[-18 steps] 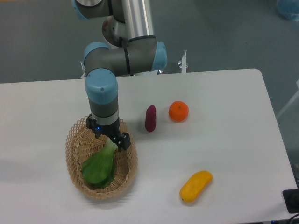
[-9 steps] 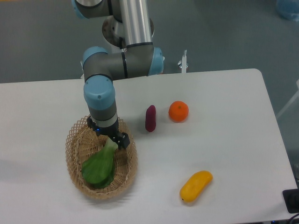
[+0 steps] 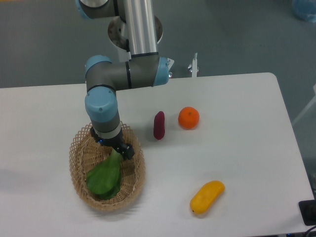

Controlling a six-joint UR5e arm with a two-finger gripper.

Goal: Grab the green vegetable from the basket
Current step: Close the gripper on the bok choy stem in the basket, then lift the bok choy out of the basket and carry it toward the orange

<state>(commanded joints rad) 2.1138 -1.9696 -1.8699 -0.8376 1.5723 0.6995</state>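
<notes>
The green vegetable (image 3: 105, 177) lies in the tan wicker basket (image 3: 80, 183) at the table's front left, dark leaves toward the front and pale stem pointing back right. My gripper (image 3: 115, 149) hangs straight down over the basket with its fingers at the stem end. The pale stem sits between the fingers, and the wrist hides most of them. The jaws are open around the stem. The leaves still rest on the basket floor.
A small purple sweet potato (image 3: 159, 125) and an orange (image 3: 188, 118) lie right of the basket. A yellow mango-like fruit (image 3: 207, 197) sits near the front edge. The arm's base rises at the back of the table.
The arm's wrist has shifted slightly left and lowered over the basket. The gripper has stayed at the stem. The vegetable has barely moved.
</notes>
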